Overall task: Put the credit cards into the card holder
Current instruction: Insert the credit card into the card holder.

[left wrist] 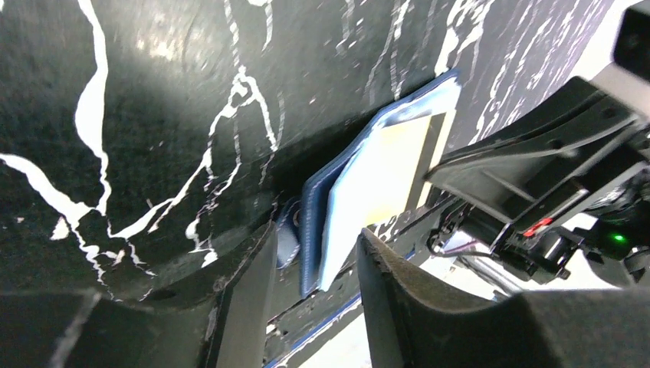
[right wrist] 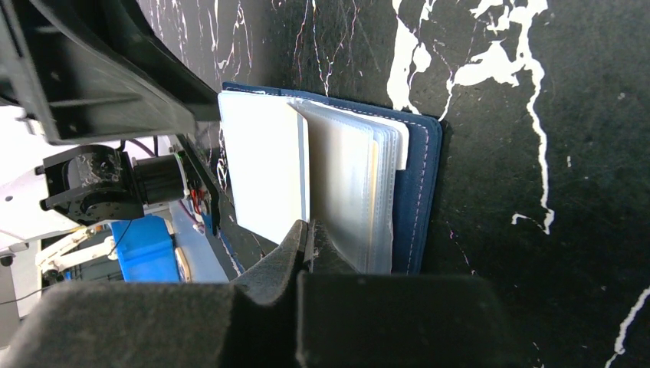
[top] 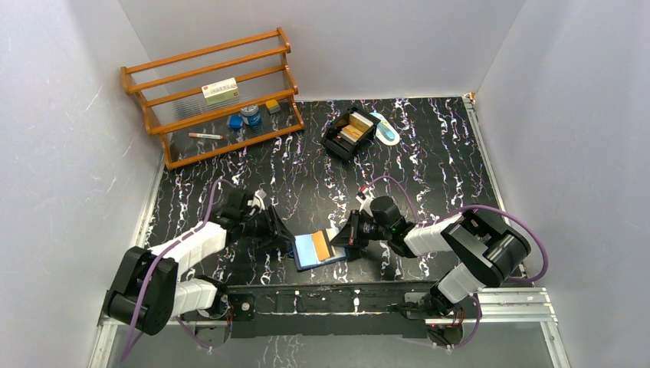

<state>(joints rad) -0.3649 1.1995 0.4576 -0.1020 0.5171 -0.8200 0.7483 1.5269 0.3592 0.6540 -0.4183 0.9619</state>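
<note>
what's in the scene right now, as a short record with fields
holder: open on the table, near edge, between the arms
card: one, orange, on the open pages; sleeved or not, cannot tell
left jaws: apart, holder's left edge between them
right jaws: shut, tips at the holder's clear sleeves; pinching one or not, cannot tell
tray: black, far side, tan cards inside
rack: wooden, far left corner
</note>
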